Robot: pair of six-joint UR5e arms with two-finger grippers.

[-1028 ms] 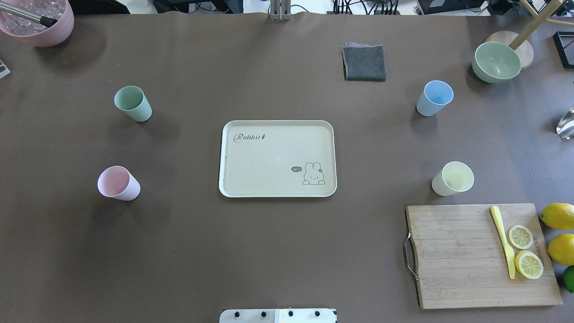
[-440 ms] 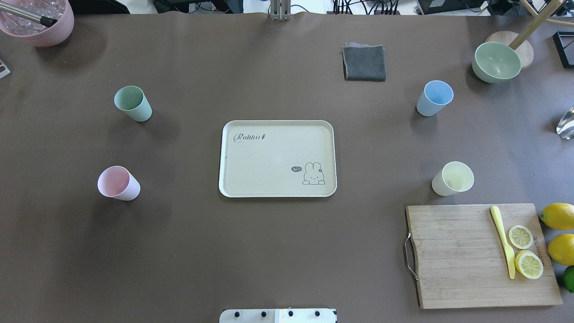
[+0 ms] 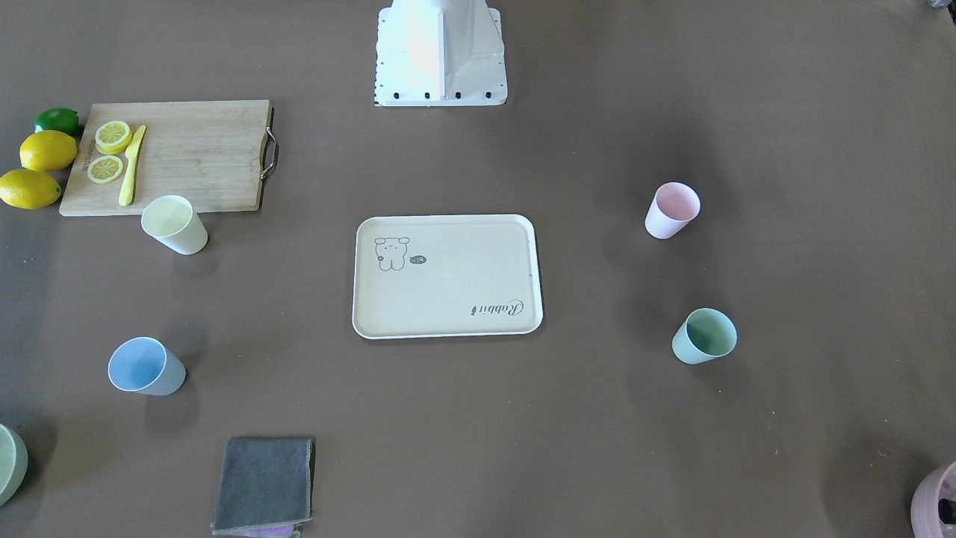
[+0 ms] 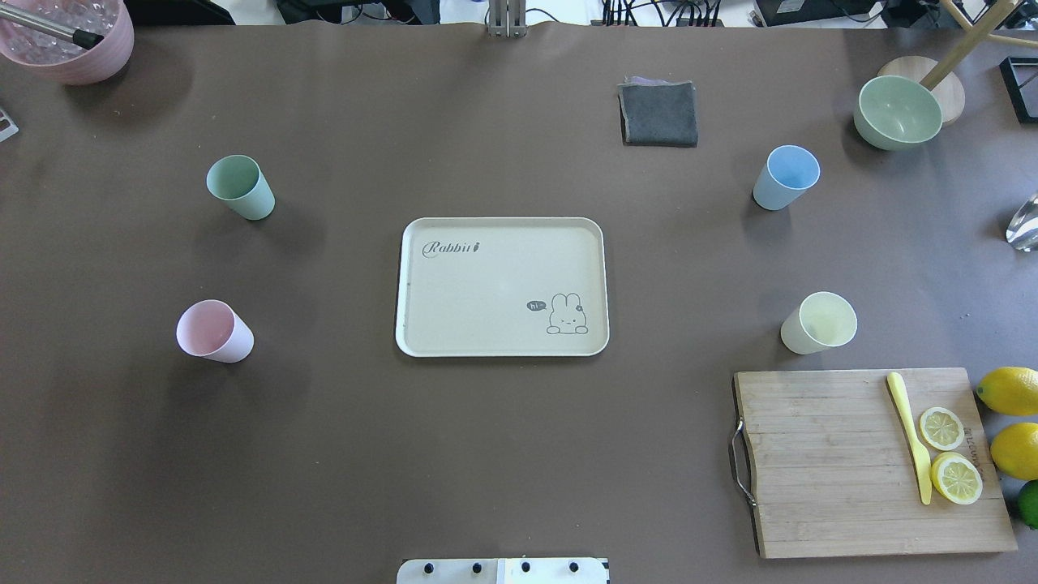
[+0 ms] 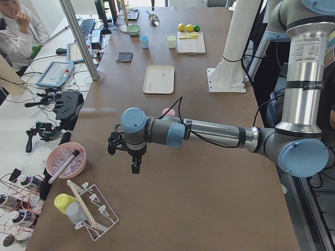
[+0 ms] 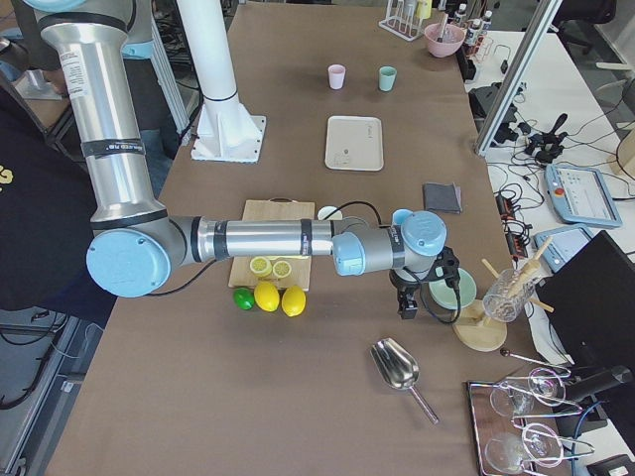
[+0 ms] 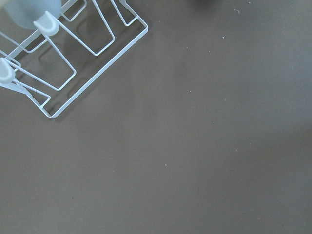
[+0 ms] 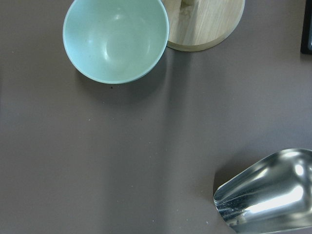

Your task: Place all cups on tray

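Note:
The cream tray (image 4: pixel 486 292) lies at the table's middle with nothing on it. Four cups stand upright on the table around it: mint green (image 4: pixel 240 187) and pink (image 4: pixel 214 331) on the left, light blue (image 4: pixel 786 177) and pale yellow (image 4: pixel 819 323) on the right. My left gripper (image 5: pixel 135 166) shows only in the exterior left view, over the table's left part near the mauve pot. My right gripper (image 6: pixel 405 305) shows in the exterior right view, near the green bowl. I cannot tell whether either is open or shut.
A wooden cutting board (image 4: pixel 819 462) with lemon slices and a yellow knife sits front right, lemons beside it. A pale green bowl (image 4: pixel 897 112) and grey cloth (image 4: pixel 658 113) are at the back right, a mauve pot (image 4: pixel 69 36) back left. A wire rack (image 7: pixel 73 53) and metal scoop (image 8: pixel 268 195) lie on the table near its ends.

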